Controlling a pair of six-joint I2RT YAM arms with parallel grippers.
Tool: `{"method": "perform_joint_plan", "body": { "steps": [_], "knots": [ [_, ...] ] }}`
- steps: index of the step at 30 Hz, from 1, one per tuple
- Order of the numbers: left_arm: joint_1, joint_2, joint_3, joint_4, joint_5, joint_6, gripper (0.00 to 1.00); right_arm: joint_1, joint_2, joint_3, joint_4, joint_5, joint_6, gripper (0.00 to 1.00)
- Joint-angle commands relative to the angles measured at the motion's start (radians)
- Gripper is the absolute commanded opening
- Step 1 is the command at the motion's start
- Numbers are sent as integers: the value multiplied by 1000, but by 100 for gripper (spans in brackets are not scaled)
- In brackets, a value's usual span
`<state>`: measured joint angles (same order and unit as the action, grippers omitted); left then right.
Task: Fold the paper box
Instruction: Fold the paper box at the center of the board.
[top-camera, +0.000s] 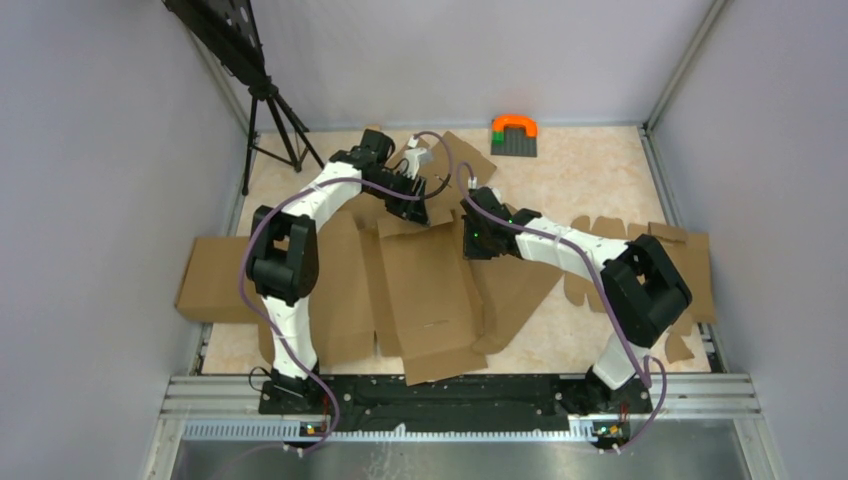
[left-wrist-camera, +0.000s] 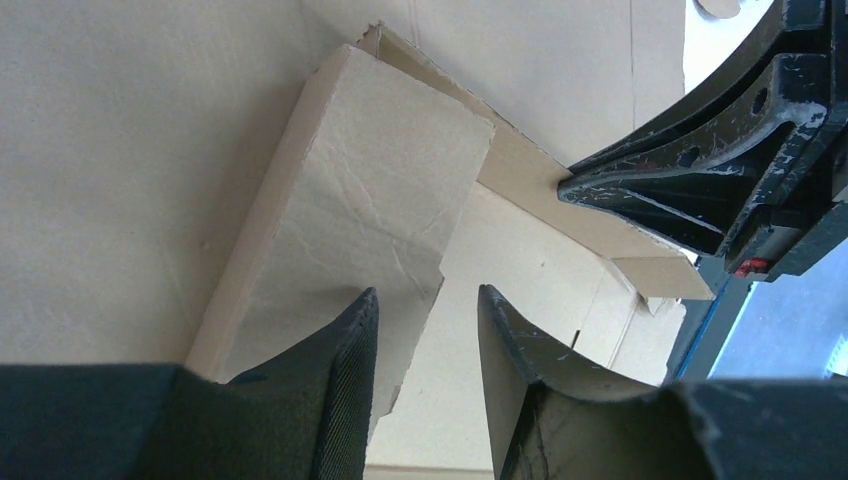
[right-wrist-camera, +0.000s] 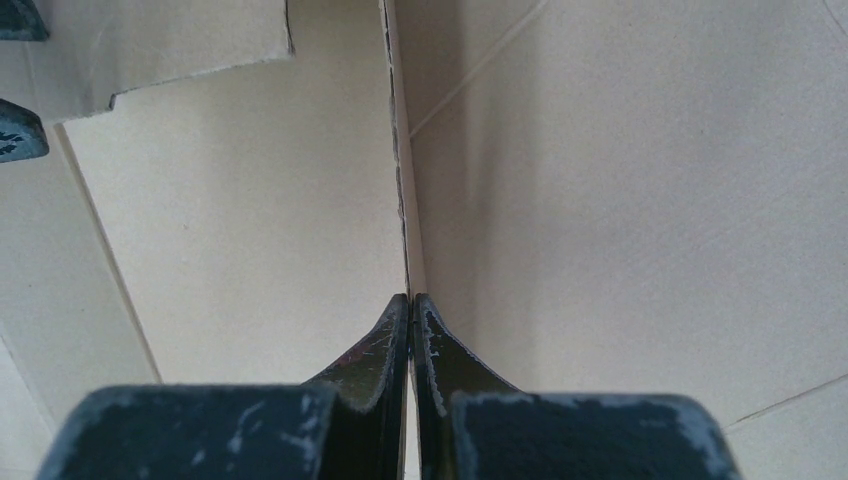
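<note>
The paper box lies as a large brown creased sheet in the middle of the table, its far end partly raised. My left gripper hovers at that far end. In the left wrist view the left gripper is open, its fingers astride the torn edge of a folded-over flap without squeezing it. My right gripper is at the box's far right side. In its own view the right gripper is shut on the thin edge of an upright box wall. The left gripper's dark fingers also show beside the flap.
Another brown cardboard sheet lies at the left and one under the right arm, with small scraps near it. An orange and green piece on a dark block sits at the back. A black tripod stands back left.
</note>
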<state>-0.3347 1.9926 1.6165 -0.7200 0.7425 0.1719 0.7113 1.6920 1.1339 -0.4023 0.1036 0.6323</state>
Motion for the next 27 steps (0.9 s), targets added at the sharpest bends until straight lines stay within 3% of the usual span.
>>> {"method": "perform_joint_plan", "body": {
  "steps": [1,5,8,12,15,18,22,24,27],
  "knots": [
    [-2,19,4,-11,21,-9,42,8,14,41,71,-1,16,0],
    [-2,31,1,3,1,-16,41,8,20,49,68,-8,9,0],
    [-3,36,0,11,-16,-21,40,6,14,58,54,12,-7,15],
    [-2,43,1,7,-31,-16,39,-35,-9,18,130,-83,0,22],
    [-3,45,0,8,-36,-16,39,-72,-41,-54,248,-191,34,34],
    [-3,46,0,8,-38,-16,39,-104,-45,-85,318,-241,67,44],
    [-2,48,3,8,-40,-15,38,-144,-18,-94,373,-282,104,51],
    [-2,50,4,8,-39,-15,38,-150,-11,-93,387,-272,115,58],
    [-3,51,4,8,-37,-17,38,-166,-2,-109,453,-292,146,79]
  ]
}}
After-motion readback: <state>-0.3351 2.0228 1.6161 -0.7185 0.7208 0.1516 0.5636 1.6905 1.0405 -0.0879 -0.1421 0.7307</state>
